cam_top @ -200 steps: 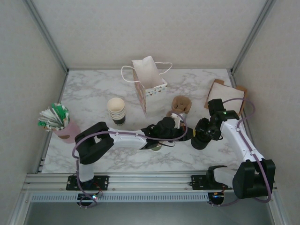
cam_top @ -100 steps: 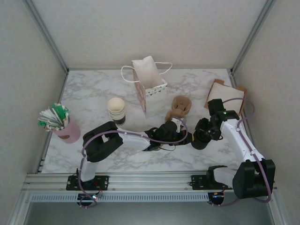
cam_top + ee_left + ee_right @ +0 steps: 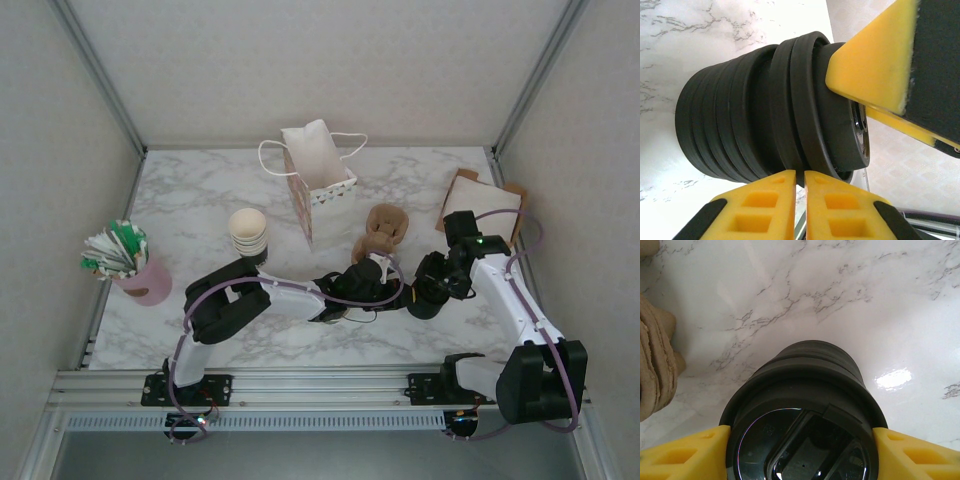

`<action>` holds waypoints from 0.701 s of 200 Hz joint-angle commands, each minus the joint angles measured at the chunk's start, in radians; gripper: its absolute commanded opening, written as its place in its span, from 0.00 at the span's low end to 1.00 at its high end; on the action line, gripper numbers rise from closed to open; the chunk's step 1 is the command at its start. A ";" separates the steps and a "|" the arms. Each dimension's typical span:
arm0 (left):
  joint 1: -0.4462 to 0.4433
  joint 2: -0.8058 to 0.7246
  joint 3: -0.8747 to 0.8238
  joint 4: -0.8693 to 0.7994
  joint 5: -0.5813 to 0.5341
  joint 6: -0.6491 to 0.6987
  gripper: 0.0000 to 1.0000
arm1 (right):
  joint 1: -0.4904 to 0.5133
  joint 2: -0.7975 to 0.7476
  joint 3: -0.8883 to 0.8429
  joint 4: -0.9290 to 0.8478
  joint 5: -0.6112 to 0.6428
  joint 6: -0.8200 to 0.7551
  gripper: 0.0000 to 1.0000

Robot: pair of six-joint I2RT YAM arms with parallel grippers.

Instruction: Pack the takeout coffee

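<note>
The white marble tabletop (image 3: 190, 200) is free at the back left. In the middle, a white paper bag (image 3: 318, 185), a stack of cream paper cups (image 3: 248, 235) and a heap of brown cardboard pieces (image 3: 385, 226) leave narrow gaps. A squat stack of black plastic lids (image 3: 740, 130) blocks the near right.

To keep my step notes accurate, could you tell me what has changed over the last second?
The left arm lowered the left gripper at the stack of lids, its fingers nearly together at the rim. The right gripper stayed clamped on that stack; the paper bag and cream cups did not move.
</note>
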 commanded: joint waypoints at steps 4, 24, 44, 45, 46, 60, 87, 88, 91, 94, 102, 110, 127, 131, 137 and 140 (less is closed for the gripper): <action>-0.006 0.006 0.034 0.011 0.013 0.004 0.17 | -0.006 -0.011 0.011 -0.011 -0.024 -0.012 0.67; -0.004 0.007 0.037 0.016 0.018 0.004 0.17 | -0.007 -0.010 0.013 -0.014 -0.021 -0.015 0.67; -0.004 0.002 0.037 0.015 0.018 0.005 0.18 | -0.006 -0.010 0.013 -0.015 -0.022 -0.015 0.67; -0.004 0.002 0.037 0.015 0.018 0.006 0.18 | -0.006 -0.010 0.013 -0.014 -0.022 -0.015 0.67; -0.004 0.002 0.037 0.015 0.019 0.006 0.18 | -0.006 -0.010 0.013 -0.013 -0.022 -0.016 0.67; -0.005 -0.003 0.036 0.013 0.018 0.008 0.18 | -0.007 -0.010 0.016 -0.015 -0.023 -0.015 0.67; -0.004 -0.013 0.029 0.014 0.018 0.008 0.17 | -0.006 -0.011 0.021 -0.017 -0.022 -0.015 0.66; -0.004 -0.012 0.029 0.014 0.017 0.008 0.17 | -0.006 -0.011 0.021 -0.017 -0.022 -0.015 0.67; -0.005 -0.014 0.028 0.015 0.018 0.008 0.17 | -0.006 -0.011 0.021 -0.018 -0.022 -0.016 0.67; -0.005 -0.015 0.027 0.016 0.017 0.007 0.17 | -0.006 -0.010 0.021 -0.018 -0.022 -0.016 0.67; -0.005 -0.020 0.025 0.019 0.017 0.007 0.17 | -0.007 -0.010 0.021 -0.018 -0.023 -0.016 0.67; -0.004 -0.023 0.022 0.019 0.017 0.007 0.17 | -0.006 -0.010 0.021 -0.017 -0.023 -0.016 0.67; -0.004 -0.033 0.017 0.022 0.015 0.009 0.17 | -0.006 -0.010 0.020 -0.017 -0.025 -0.015 0.67; -0.005 -0.035 0.016 0.022 0.015 0.010 0.17 | -0.006 -0.010 0.021 -0.016 -0.025 -0.015 0.67; -0.004 -0.038 0.015 0.022 0.014 0.010 0.18 | -0.006 -0.009 0.020 -0.017 -0.025 -0.015 0.67; -0.004 -0.040 0.014 0.022 0.014 0.011 0.18 | -0.006 -0.008 0.021 -0.015 -0.026 -0.016 0.67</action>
